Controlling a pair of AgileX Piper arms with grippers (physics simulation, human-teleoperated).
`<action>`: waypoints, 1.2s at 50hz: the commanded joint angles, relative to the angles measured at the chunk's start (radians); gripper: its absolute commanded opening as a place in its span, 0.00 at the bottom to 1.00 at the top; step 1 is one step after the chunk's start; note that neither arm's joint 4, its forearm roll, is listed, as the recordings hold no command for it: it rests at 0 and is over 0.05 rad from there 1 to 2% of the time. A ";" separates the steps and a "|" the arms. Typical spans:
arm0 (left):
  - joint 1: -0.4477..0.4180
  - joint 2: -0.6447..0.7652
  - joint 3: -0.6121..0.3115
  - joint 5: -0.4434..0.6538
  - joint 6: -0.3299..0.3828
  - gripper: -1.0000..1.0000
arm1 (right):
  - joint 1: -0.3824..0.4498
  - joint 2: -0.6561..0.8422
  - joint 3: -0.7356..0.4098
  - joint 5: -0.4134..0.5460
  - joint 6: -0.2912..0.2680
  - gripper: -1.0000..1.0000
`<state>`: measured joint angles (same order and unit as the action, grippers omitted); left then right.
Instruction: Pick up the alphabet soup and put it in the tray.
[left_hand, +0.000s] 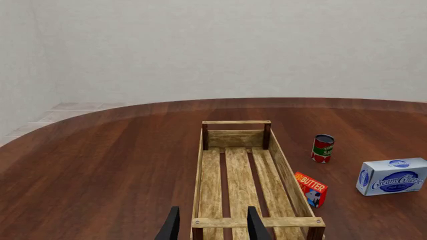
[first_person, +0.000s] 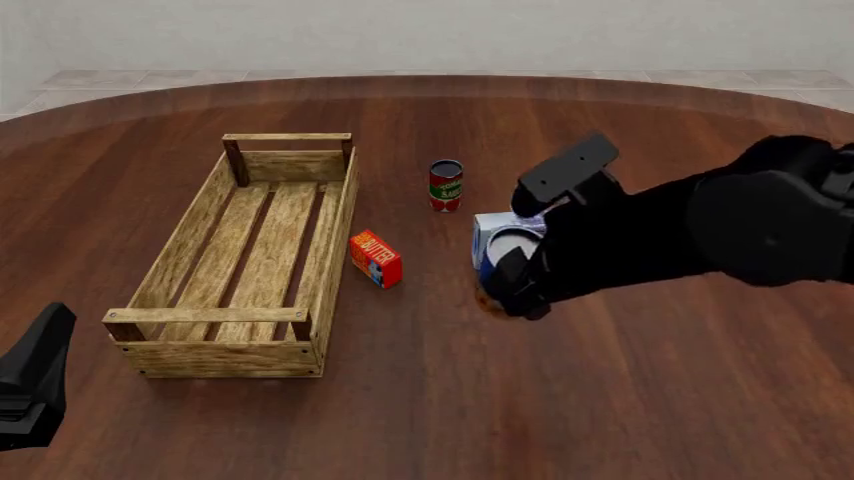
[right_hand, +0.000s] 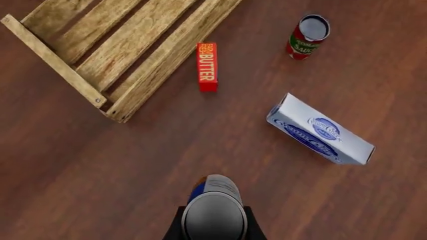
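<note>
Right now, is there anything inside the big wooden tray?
No. The tray holds nothing: the left wrist view shows only its bare slats and dark gaps. The alphabet soup sits between the right pincer's fingers. The table beneath the slats is only partly covered.

The tray (first_person: 254, 250) is light, raw-looking wood slats with visible grain, matt, with small dark fasteners at the corners. The table (first_person: 601, 400) is dark reddish wood, smooth with a faint sheen. The soup can (right_hand: 215, 212) has a pale, smooth metallic-looking top. The small red can (first_person: 446, 185) has a printed label. The butter box (first_person: 376, 259) and cream cheese box (right_hand: 320, 130) look like printed card.
</note>
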<state>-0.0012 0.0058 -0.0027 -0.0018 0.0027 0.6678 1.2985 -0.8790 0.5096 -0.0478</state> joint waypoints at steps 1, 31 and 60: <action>0.001 0.000 0.001 -0.001 0.000 1.00 | 0.032 0.015 -0.103 0.028 0.018 0.00; 0.002 0.000 0.001 -0.001 0.000 1.00 | 0.108 0.115 -0.294 0.071 0.008 0.00; 0.001 0.000 0.001 -0.001 0.000 1.00 | 0.152 0.225 -0.505 0.098 0.035 0.00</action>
<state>-0.0012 0.0058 -0.0027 -0.0018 0.0028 0.8069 1.4927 -1.3112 0.6048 -0.0460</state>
